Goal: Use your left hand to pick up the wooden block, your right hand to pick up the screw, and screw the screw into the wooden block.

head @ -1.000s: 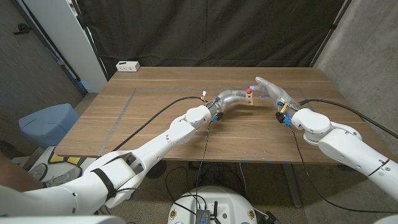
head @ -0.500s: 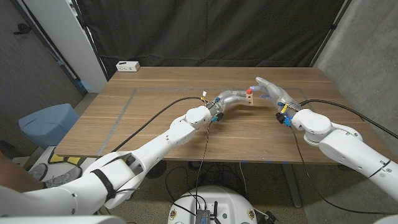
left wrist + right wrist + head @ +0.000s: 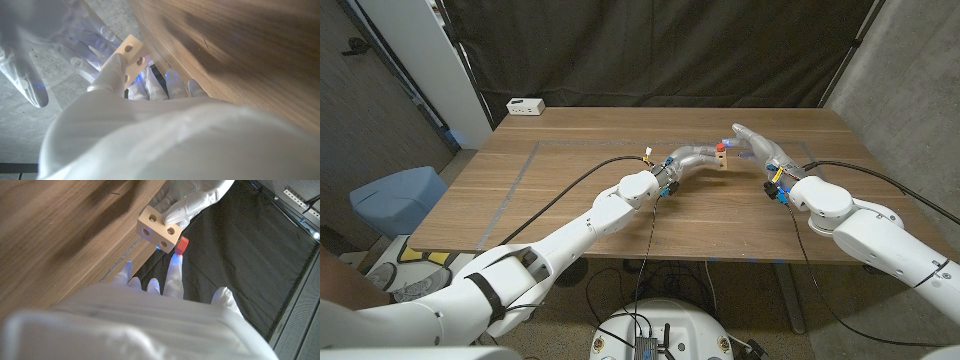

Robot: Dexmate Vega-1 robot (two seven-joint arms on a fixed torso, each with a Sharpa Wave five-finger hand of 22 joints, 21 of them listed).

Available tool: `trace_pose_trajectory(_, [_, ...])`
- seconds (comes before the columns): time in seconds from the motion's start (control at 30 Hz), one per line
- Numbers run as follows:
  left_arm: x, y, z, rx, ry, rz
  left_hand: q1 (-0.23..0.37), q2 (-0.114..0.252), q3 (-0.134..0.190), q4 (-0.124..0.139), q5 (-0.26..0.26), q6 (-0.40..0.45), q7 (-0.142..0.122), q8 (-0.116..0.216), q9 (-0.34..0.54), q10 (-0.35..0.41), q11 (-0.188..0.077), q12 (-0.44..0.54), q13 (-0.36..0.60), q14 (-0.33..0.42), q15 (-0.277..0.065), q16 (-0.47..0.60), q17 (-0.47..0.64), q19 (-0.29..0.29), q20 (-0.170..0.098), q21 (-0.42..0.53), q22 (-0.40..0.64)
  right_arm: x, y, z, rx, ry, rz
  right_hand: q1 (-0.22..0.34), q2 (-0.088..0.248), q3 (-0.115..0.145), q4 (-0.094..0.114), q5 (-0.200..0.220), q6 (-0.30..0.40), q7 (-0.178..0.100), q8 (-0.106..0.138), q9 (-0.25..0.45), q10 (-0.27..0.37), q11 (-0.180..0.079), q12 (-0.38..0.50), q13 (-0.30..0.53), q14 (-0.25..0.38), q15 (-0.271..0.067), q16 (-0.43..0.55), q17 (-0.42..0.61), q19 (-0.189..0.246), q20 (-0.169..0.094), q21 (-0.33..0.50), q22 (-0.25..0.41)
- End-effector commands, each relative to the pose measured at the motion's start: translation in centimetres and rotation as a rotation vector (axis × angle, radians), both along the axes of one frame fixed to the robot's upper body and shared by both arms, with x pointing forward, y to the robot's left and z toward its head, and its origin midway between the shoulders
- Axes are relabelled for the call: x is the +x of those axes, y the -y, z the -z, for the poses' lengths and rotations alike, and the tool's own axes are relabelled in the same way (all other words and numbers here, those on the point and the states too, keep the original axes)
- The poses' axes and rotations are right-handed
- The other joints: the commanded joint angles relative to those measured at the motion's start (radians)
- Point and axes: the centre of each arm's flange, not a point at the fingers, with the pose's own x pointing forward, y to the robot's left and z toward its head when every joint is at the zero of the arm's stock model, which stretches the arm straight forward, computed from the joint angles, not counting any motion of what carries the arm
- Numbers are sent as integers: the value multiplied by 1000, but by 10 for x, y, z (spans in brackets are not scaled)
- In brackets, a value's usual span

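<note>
The pale wooden block [image 3: 720, 161] with round holes is held above the table's far middle by my left hand [image 3: 692, 156]. My left thumb presses one holed face of the wooden block [image 3: 131, 54], and my left hand [image 3: 196, 197] grips it from the far side. The red screw [image 3: 721, 146] stands out of the block's top. My right hand [image 3: 752, 140] reaches in from the right with its fingers spread. One fingertip [image 3: 175, 264] touches the red screw [image 3: 181, 245] on the wooden block [image 3: 158, 229], while the thumb stays apart from it.
A white power strip [image 3: 525, 105] lies at the table's far left corner. A blue seat [image 3: 396, 199] stands on the floor left of the wooden table [image 3: 570, 170]. Cables run along both arms, and a black curtain hangs behind.
</note>
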Motion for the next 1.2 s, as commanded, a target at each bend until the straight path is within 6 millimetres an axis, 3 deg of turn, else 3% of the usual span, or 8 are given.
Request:
trace_pose_trajectory(0.03, [-1,-1,0,-1,2,5,-46,62,91,89,5,92,78,11,2,10,-1,6,5,3,6,6,2,8,2,3,6,-4,0,2,7,1,15,4,7,6,-1,8,16,-1,8,3,8,-4,6,0,6,-2,9,2,5,2,7,5])
trace_pose_trajectory(1.2, [6,-6,-3,3,-6,5,-45,63,90,88,5,89,75,10,2,10,0,6,5,3,6,6,2,8,1,3,6,-5,-6,3,16,4,38,16,12,15,-8,8,151,19,33,1,109,-2,21,-1,57,-13,15,-1,45,-1,10,5])
